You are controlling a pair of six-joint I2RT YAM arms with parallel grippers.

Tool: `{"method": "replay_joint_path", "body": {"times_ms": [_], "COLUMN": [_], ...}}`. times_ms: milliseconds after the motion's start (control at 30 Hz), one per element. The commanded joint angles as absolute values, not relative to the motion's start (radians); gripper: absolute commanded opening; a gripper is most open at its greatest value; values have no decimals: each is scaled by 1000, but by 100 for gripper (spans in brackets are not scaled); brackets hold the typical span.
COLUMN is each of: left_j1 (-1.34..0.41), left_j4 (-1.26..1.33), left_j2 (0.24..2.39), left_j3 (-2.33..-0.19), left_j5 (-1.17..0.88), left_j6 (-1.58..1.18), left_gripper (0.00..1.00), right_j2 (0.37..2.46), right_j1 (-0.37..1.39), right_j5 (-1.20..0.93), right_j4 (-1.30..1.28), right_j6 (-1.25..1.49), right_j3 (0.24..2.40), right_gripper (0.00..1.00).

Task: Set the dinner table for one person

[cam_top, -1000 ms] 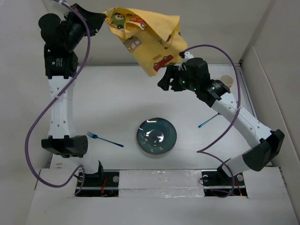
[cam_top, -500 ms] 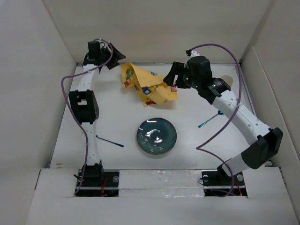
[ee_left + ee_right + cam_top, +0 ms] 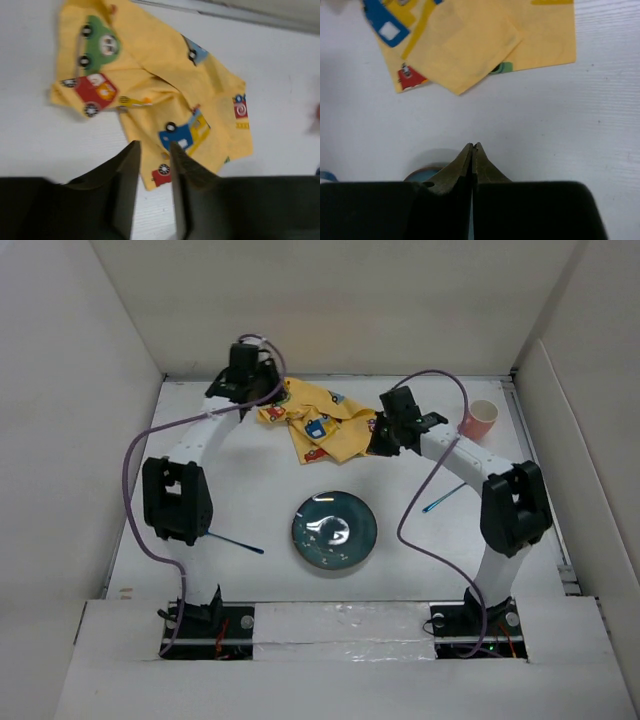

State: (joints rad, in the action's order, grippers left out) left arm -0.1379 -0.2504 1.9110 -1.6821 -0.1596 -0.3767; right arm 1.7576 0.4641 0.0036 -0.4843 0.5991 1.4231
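Seen from above, a large plain white flat rectangular counter point(image 3: 250, 480) fills the middle of the frame, boxed in by pale walls. A rumpled yellow cloth placemat printed with cartoon cars point(image 3: 325, 425) lies on it in the upper centre, partly folded over itself. The left end effector point(image 3: 154, 145) sits at the placemat's upper left edge, its two dark fingers spread a little with a narrow gap between them and nothing gripped; its wrist view shows the yellow cloth lying flat beyond the fingertips. The right end effector point(image 3: 472, 146) is just off the placemat's lower right edge, its fingers pressed together on nothing, above bare white surface. A round dark teal glass plate point(image 3: 334, 530) rests in the lower centre of the frame, apart from the cloth. A pink cup point(image 3: 480, 420) stands upright at the upper right. A slim blue fork point(image 3: 235, 542) lies at the lower left, partly hidden by the left arm, and a second slim blue utensil point(image 3: 440, 502) lies to the right of the plate.
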Motion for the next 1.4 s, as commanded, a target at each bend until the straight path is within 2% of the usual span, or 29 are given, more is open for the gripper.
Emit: {"method": "replay_joint_path", "body": {"times_ms": [0, 33, 67, 167, 267, 500, 833, 1167, 1200, 1233, 1300, 1367], "left_j1": [-389, -390, -422, -521, -609, -695, -706, -716, -716, -716, -716, -716], "left_j4": [-314, -314, -310, -272, -255, -346, -299, -291, -284, -284, -284, -279], "left_j2": [1968, 1968, 1979, 2031, 2115, 2399, 2402, 2422, 2421, 2421, 2416, 2402], "left_j3": [-1746, -1747, -1759, -1802, -1882, -2225, -2103, -2062, -2053, -2052, -2056, -2052], "left_j5": [-54, -54, -25, -21, 26, 117, 136, 152, 153, 156, 160, 175], "left_j6": [-229, -229, -218, -181, -147, -144, -140, -123, -126, -126, -130, -132], "left_gripper": [33, 34, 36, 45, 52, 52, 34, 33, 21, 21, 8, 1], "right_j2": [1836, 1836, 1841, 1839, 1751, 1551, 1434, 1446, 1454, 1454, 1466, 1477], "right_j1": [382, 382, 367, 307, 247, 177, 78, 78, 78, 78, 78, 87], "right_j5": [35, 38, 34, 29, 9, -86, -173, -216, -219, -222, -222, -204], "right_j4": [-465, -454, -448, -436, -385, -342, -324, -298, -295, -295, -290, -282], "right_j6": [675, 686, 699, 767, 833, 893, 864, 842, 838, 838, 839, 841], "right_j3": [1479, 1479, 1480, 1477, 1390, 1174, 1063, 1048, 1052, 1052, 1052, 1055], "right_gripper": [17, 17, 29, 40, 41, 37, 36, 38, 38, 38, 38, 38]}}
